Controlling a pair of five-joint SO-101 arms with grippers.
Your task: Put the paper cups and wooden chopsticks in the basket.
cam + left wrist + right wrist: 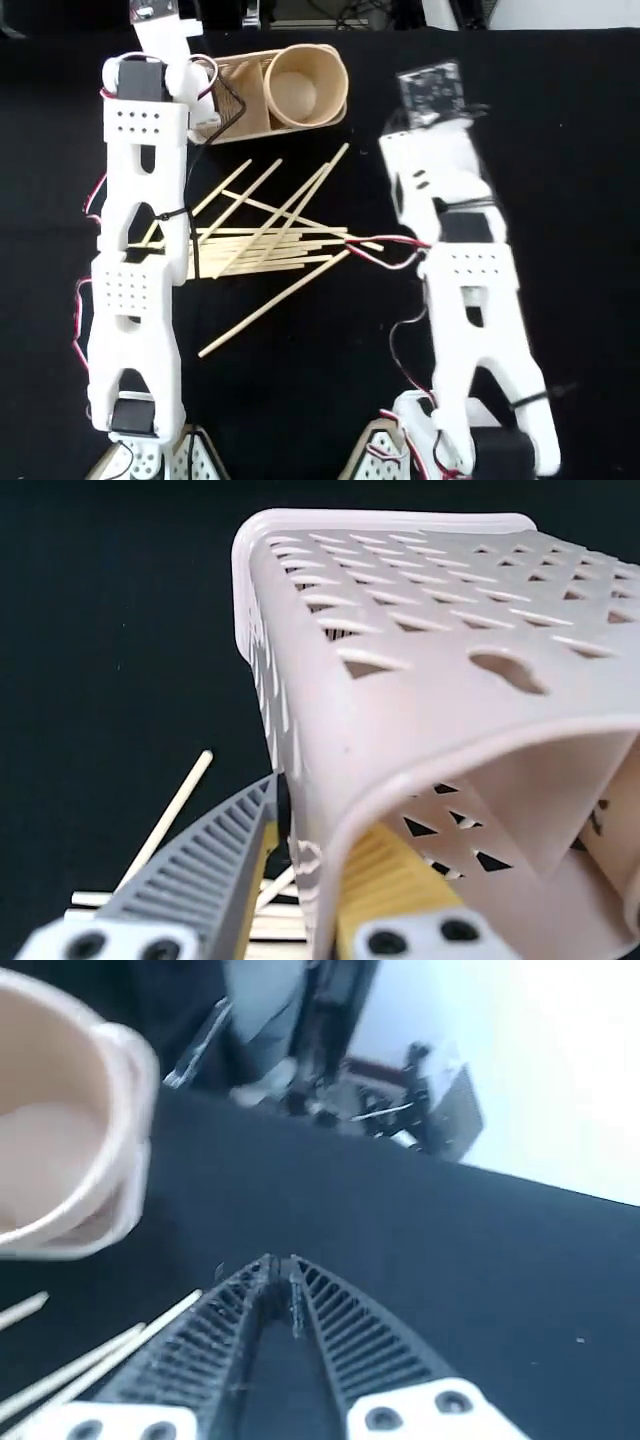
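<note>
A pale perforated basket (238, 100) is at the back of the black table, with a paper cup (301, 86) inside its mouth. Wooden chopsticks (265, 238) lie scattered in a loose pile on the cloth between the two arms. My left gripper (315, 815) is shut on the basket's wall (420, 610), one finger outside and one inside, with a chopstick (170, 810) on the cloth beneath. My right gripper (281, 1272) is shut and holds nothing. It hovers over the cloth to the right of the cup (50, 1150), near some chopstick ends (100, 1355).
The table is covered in black cloth (560, 200), with free room at the right and back right. Both arm bases stand at the front edge. Red and black cables (385, 250) trail from the right arm toward the chopstick pile.
</note>
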